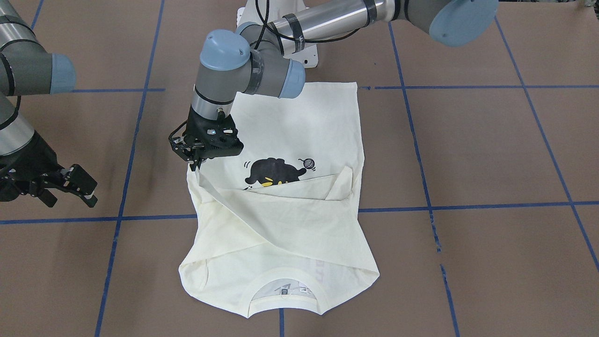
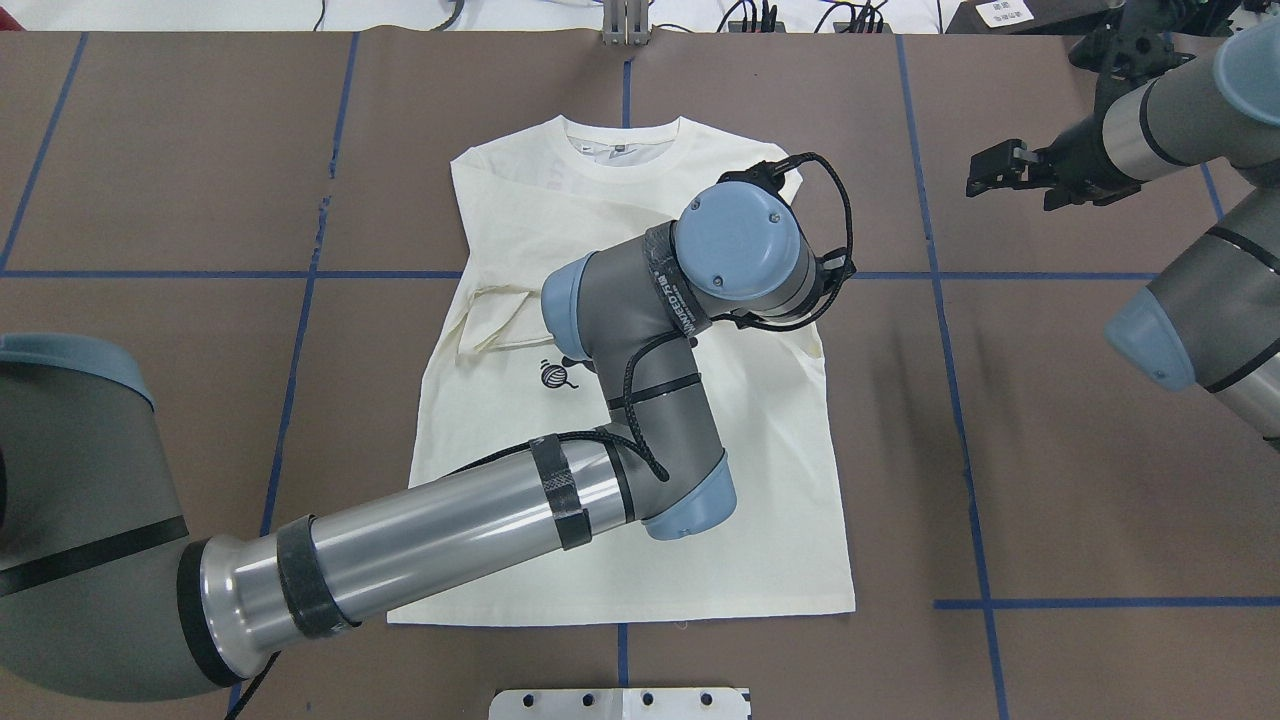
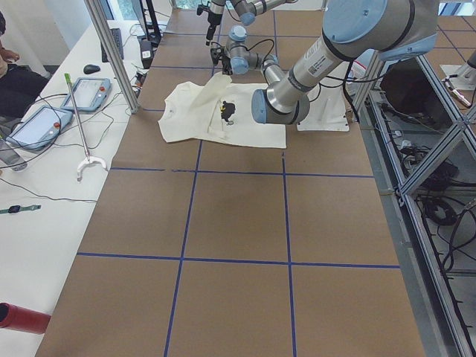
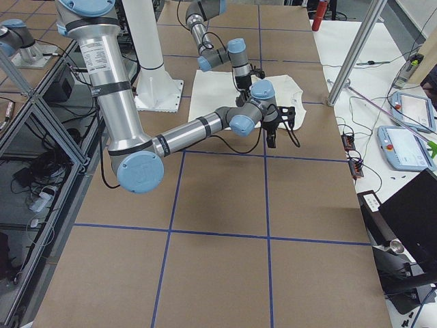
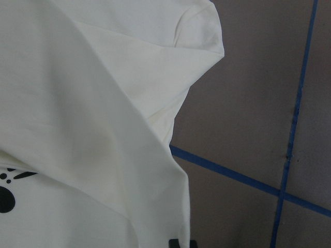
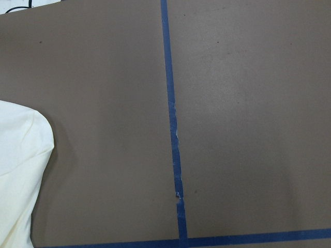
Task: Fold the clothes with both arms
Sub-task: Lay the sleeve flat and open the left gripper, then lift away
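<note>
Brown worktop point(image 1: 491, 154) ruled into squares by blue tape carries one cream shirt point(image 1: 299, 121), lying midway along its length. The hem is toward the robot's edge and the collar point(image 1: 283, 274) toward the operators' edge. Two sleeves point(image 1: 281, 206) are folded across the chest and cross one another.

Two arms reach over the worktop. The left arm point(image 2: 450, 530) crosses above the shirt to the side edge nearer the worktop's right end. There the left gripper point(image 1: 195, 163) points down, its fingers pinched together on a strip of shirt fabric that rises to them from the fold. The right arm point(image 1: 18, 75) hangs over bare worktop toward the right end. The right gripper point(image 1: 65, 189) has its fingers spread with nothing between them, well apart from the shirt.

One black cat print point(image 1: 273, 171) shows on the chest, its lower part hidden under a folded sleeve. In the overhead view only the yarn ball point(image 2: 553, 375) of the print shows, since the left arm covers the middle of the shirt and its own gripper. The left wrist view shows cream folds on the left and bare worktop on the right, and a small dark tip is cut off at its bottom edge. Faint marks near the collar are too pale to read.
</note>
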`<action>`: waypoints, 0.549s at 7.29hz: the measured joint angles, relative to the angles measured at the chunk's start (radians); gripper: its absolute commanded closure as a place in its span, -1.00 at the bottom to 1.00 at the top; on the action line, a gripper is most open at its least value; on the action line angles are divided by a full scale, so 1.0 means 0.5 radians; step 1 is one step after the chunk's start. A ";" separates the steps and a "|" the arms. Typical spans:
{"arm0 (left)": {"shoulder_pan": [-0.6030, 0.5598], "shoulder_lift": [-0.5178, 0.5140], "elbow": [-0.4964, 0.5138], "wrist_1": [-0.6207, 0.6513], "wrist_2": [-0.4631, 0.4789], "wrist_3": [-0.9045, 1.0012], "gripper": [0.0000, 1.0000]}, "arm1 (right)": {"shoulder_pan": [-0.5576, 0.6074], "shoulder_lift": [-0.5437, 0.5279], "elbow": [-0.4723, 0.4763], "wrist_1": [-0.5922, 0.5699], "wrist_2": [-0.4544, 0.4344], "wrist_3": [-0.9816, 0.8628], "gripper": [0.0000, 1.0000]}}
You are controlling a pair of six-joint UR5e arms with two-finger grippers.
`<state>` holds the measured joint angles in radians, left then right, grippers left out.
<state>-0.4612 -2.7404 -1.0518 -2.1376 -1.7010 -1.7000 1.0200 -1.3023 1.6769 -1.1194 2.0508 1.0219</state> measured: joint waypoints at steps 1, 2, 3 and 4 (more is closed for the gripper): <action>0.009 0.034 -0.024 0.000 0.002 0.012 0.52 | -0.001 0.001 -0.014 0.001 -0.002 0.001 -1.00; 0.031 0.063 -0.041 -0.001 0.005 0.020 0.38 | -0.002 0.002 -0.021 0.001 -0.002 0.003 -1.00; 0.057 0.086 -0.048 -0.003 0.026 0.023 0.00 | -0.003 0.003 -0.025 0.000 -0.003 0.004 -1.00; 0.081 0.124 -0.065 -0.006 0.079 0.024 -0.29 | -0.003 0.007 -0.032 0.000 -0.003 0.005 -1.00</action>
<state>-0.4206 -2.6783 -1.0844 -2.1404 -1.6615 -1.6879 1.0186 -1.2989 1.6609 -1.1196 2.0491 1.0245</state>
